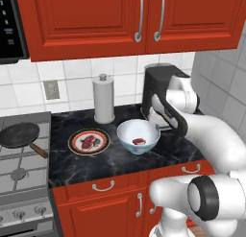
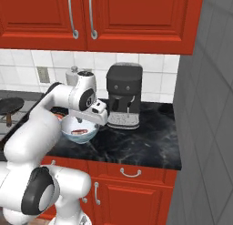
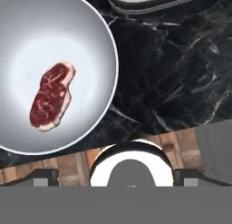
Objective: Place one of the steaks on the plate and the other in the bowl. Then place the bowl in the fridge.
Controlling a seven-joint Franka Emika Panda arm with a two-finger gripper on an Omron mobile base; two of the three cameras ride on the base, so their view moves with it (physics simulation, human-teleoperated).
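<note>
Red meat is already in both dishes. One steak (image 1: 89,142) lies flat on the plate (image 1: 74,146), which sits on the black stone surface (image 1: 120,166) near the stove. The other steak (image 3: 50,95) lies in the bottom of the bowl (image 3: 97,32), just right of the plate. So I think only the last job is left: the bowl must go in the fridge.

The tool (image 1: 154,117) hangs over the surface, a little above the bowl and just past its right rim, close to the coffee machine (image 2: 124,95). Its fingers stand wide apart and hold nothing.

From the camera on the hand, the bowl lies off to one side of the tool, not right under it. The bare black surface is under the tool. The steak's long side runs slanted across the bowl, but that hardly matters now. What matters is the bowl's rim. I think the tool has to slide left toward the bowl and come down so one finger goes inside the wall and one outside.

A paper towel roll (image 1: 103,99) stands close behind the plate.
</note>
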